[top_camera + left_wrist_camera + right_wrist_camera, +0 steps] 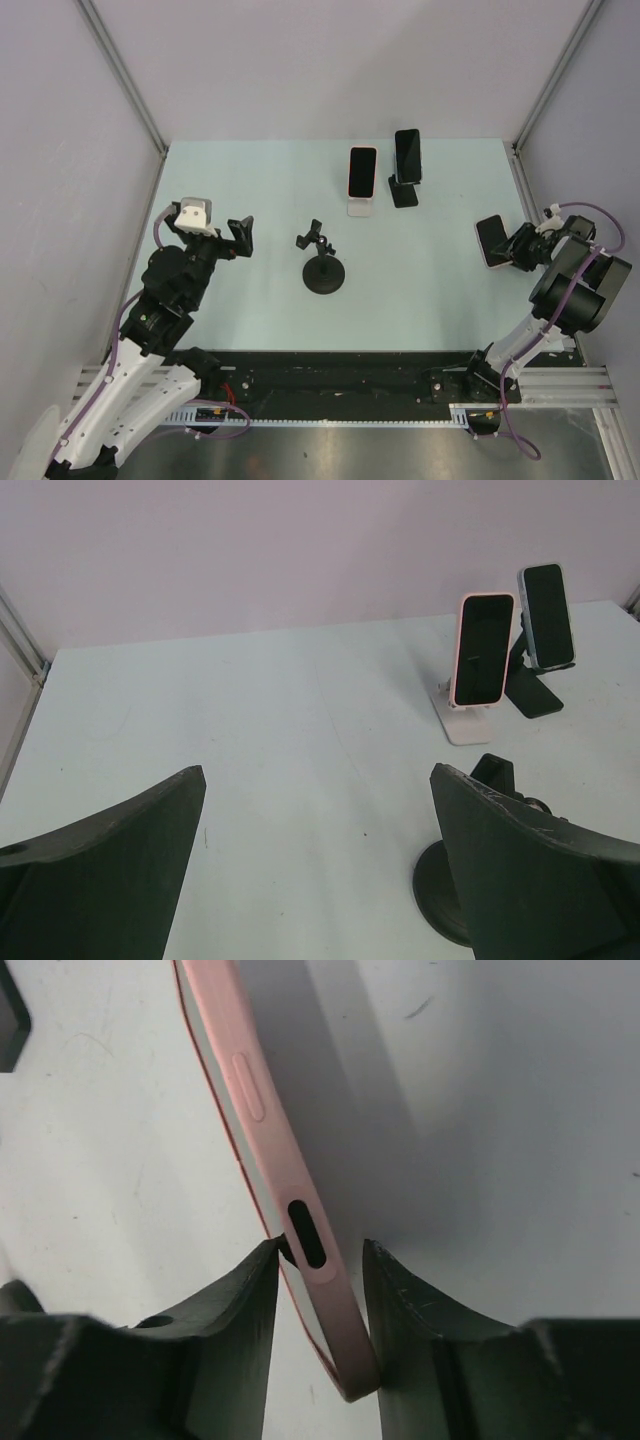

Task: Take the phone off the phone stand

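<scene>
The right gripper [320, 1260] is opening around the edge of the pink-cased phone [490, 241] at the right side of the table [420, 310] (another pink phone [361, 172] and a dark phone [407, 155] are propped at the back), well apart from the black round-based stand [325, 273] mid-table — the left gripper [318, 780] hangs wide open.

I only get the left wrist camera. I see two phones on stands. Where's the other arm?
Observer: The right gripper is at the right side of the table, opening around a third phone in a pink case.
Operator: Is that one on a stand?
Observer: No. The right wrist view shows its fingers parted on either side of the pink edge, with no stand there.
Operator: What's that black thing behind my finger?
Observer: A black round stand. From above, its clamp holds nothing.
</scene>
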Available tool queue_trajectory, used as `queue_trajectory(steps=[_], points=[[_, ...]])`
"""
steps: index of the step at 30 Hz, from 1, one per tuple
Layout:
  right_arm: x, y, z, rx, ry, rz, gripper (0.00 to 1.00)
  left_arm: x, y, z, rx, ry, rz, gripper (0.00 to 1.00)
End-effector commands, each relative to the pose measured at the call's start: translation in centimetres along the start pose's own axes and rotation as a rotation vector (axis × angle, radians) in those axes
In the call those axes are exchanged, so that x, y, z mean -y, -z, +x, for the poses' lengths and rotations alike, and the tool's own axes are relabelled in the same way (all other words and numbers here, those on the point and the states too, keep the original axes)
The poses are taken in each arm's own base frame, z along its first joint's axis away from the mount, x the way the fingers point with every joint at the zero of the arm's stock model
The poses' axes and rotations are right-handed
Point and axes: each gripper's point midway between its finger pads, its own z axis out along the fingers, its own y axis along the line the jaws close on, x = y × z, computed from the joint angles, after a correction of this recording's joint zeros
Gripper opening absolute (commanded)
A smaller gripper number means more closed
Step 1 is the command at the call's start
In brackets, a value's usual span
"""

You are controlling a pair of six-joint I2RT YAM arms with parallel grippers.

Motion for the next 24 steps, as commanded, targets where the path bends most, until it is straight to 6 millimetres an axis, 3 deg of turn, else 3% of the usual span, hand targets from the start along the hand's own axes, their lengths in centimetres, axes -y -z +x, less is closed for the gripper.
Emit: queue_trajectory(steps=[1,5,14,18,24], points=[[2.3,0.8,-1.2,0.015,0.043,0.105,0.45,0.0,0.0,-0.6,0.031,-0.025,0.006,1.0],[3.1,1.0,-1.2,0.006,0.06,0.142,0.54,0.0,0.0,-0.8,0.036,-0.025,0.005,1.0],[3.9,2.4,-3.0,0.061,0.125,0.261,0.98,0.0,0.0,-0.8,0.036,-0.025,0.006,1.0],[3.2,2.6,-4.1,0.08,0.239,0.346,1.0,0.1,0.0,-0.7,0.034,-0.025,0.009,1.0],[-0.2,1.1,-5.0,0.08,0.494,0.455,1.0,0.1,0.0,-0.7,0.034,-0.024,0.012,1.0]])
